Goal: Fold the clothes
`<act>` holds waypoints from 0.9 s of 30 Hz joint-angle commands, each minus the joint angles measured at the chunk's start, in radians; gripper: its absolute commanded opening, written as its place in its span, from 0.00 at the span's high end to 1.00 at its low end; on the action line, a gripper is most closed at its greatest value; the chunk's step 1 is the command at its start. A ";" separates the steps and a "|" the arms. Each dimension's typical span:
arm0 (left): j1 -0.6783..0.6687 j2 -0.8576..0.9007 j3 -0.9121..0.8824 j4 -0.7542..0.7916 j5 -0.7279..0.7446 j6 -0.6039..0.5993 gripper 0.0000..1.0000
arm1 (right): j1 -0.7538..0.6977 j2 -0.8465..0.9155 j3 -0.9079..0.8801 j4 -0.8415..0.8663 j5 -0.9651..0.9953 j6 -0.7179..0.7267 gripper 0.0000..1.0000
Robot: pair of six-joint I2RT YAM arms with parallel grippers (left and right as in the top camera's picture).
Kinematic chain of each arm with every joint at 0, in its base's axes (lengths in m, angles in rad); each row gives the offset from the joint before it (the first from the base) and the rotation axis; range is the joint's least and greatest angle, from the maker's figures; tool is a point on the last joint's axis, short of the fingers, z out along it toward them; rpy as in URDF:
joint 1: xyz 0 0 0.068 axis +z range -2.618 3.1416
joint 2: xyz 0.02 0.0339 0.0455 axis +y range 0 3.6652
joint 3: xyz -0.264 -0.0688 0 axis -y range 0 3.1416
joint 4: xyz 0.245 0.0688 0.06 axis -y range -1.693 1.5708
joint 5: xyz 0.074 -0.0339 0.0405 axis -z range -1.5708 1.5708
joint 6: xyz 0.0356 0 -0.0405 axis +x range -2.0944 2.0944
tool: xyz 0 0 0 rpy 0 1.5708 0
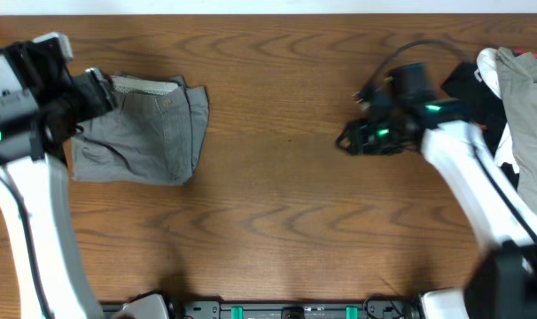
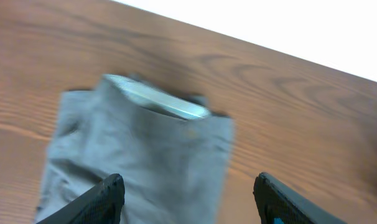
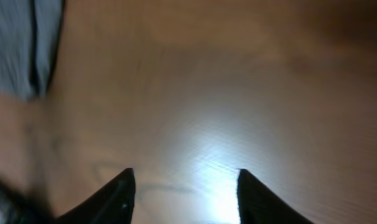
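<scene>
The grey-olive shorts point(image 1: 149, 133) lie folded flat at the table's left, pale waistband lining showing at the far edge. My left gripper point(image 1: 102, 87) hovers at their far-left corner. In the left wrist view the shorts point(image 2: 145, 149) spread under the open left gripper point(image 2: 188, 180), and nothing is between its fingers. My right gripper point(image 1: 353, 137) hangs over bare wood at the right of centre. In the right wrist view the right gripper point(image 3: 185, 174) stands open and empty, with a corner of the shorts point(image 3: 17, 43) at the upper left.
A pile of other garments sits at the far right: a beige-tan one point(image 1: 525, 89), a black one point(image 1: 468, 89) and a white one point(image 1: 490, 66). The wooden table point(image 1: 277, 204) ends at a pale strip along the far edge.
</scene>
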 commanded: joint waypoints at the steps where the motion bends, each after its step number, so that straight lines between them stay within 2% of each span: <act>1: -0.071 -0.103 0.016 -0.077 0.087 0.027 0.31 | -0.087 -0.209 0.050 0.007 0.186 0.068 0.42; 4: -0.158 -0.167 0.016 -0.164 0.087 0.021 0.31 | -0.167 -0.348 0.056 0.018 0.294 0.134 0.31; 8: -0.294 -0.206 0.016 -0.279 0.087 0.020 0.31 | -0.262 -0.478 0.056 0.005 0.317 0.160 0.31; 10: -0.343 -0.208 0.016 -0.328 0.087 0.020 0.23 | -0.278 -0.519 0.056 -0.006 0.317 0.159 0.23; 11: -0.361 -0.208 0.016 -0.350 0.087 0.019 0.15 | -0.279 -0.535 0.056 -0.013 0.317 0.157 0.19; 12: -0.378 -0.207 0.016 -0.374 0.087 0.019 0.02 | -0.279 -0.554 0.056 -0.019 0.314 0.149 0.15; 15: -0.397 -0.207 0.016 -0.417 0.087 0.020 0.02 | -0.279 -0.591 0.056 -0.029 0.314 0.144 0.01; 27: -0.397 -0.205 0.015 -0.460 0.078 0.019 0.02 | -0.277 -0.633 0.056 -0.040 0.314 0.145 0.01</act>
